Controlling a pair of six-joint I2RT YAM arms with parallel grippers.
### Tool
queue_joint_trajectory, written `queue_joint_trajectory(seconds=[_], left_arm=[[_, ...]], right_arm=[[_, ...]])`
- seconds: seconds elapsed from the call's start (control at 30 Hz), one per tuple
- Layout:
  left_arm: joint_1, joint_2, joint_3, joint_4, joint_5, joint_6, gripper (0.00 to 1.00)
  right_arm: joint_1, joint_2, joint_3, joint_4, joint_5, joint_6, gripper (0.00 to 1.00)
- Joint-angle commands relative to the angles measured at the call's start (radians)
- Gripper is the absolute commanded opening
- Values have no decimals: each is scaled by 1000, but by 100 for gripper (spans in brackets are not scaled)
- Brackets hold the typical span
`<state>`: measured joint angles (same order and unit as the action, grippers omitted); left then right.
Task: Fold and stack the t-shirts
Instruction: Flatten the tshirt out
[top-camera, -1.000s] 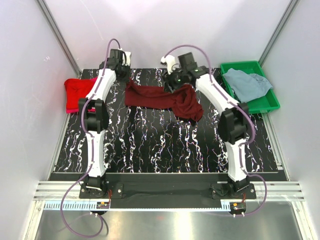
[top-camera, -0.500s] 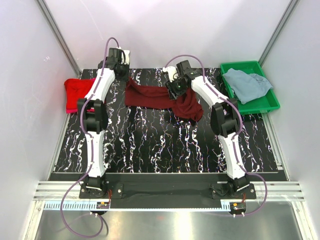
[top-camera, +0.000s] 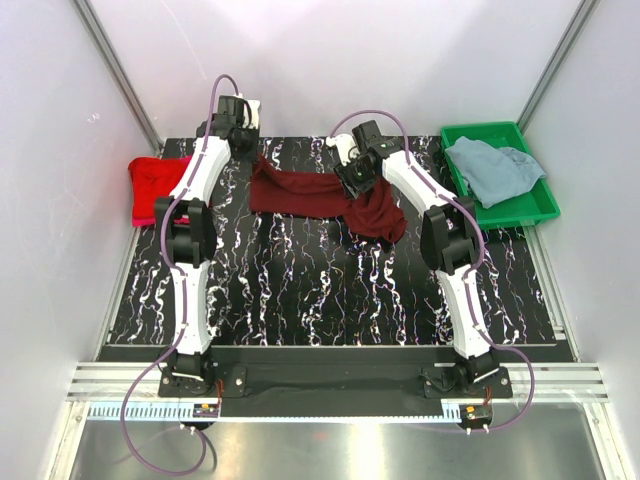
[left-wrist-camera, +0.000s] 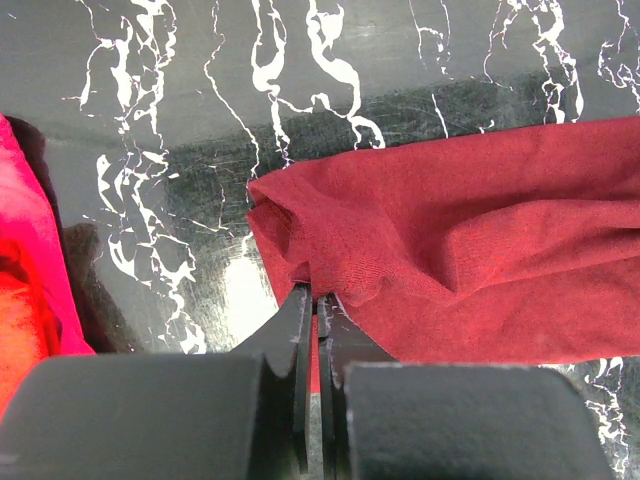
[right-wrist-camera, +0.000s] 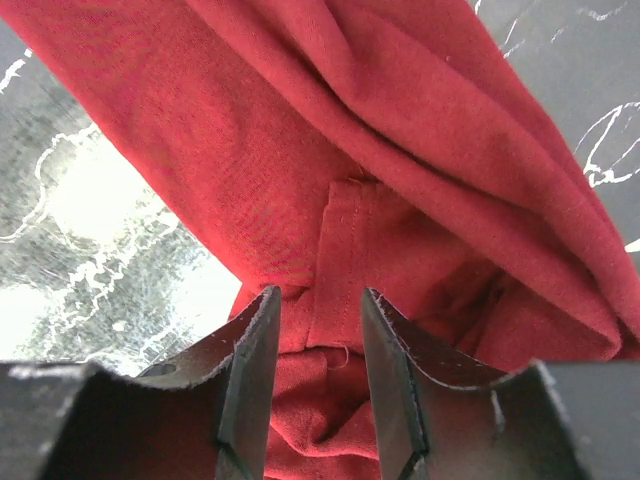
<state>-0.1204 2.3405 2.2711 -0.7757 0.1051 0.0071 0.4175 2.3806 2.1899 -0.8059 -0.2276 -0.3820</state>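
Observation:
A dark maroon t-shirt (top-camera: 310, 192) lies crumpled in a long strip across the back of the black marbled table. My left gripper (top-camera: 252, 152) is shut on its left corner, and the left wrist view shows the cloth (left-wrist-camera: 470, 250) pinched at the fingertips (left-wrist-camera: 318, 295). My right gripper (top-camera: 352, 180) is down on the shirt's right part. It is open, its jaws either side of a stitched hem (right-wrist-camera: 340, 260) without clamping it. A bright red t-shirt (top-camera: 155, 178) lies folded at the left edge on a pink one (top-camera: 143, 216). A dusty grey-blue t-shirt (top-camera: 490, 168) lies in the tray.
The green plastic tray (top-camera: 535, 205) stands at the back right of the table. White walls with metal posts close in the back and sides. The red and pink pile (left-wrist-camera: 25, 270) shows at the left edge of the left wrist view.
My right gripper has moved left and down onto the maroon shirt, and its jaws have narrowed around the hem. The left gripper has kept its hold in place.

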Motion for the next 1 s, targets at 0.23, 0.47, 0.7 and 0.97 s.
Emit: queue_joint_trajectory(seconds=[0.23, 0.47, 0.7, 0.97], left_arm=[[4, -79, 18, 32, 15, -4, 0], [4, -78, 18, 33, 13, -4, 0], [4, -69, 19, 33, 18, -4, 0], [7, -78, 44, 29, 22, -4, 0]], right_arm=[[9, 45, 71, -49, 42, -18, 40], [10, 48, 90, -36, 53, -9, 22], [9, 17, 111, -24, 73, -17, 12], [6, -27, 139, -19, 134, -24, 0]])
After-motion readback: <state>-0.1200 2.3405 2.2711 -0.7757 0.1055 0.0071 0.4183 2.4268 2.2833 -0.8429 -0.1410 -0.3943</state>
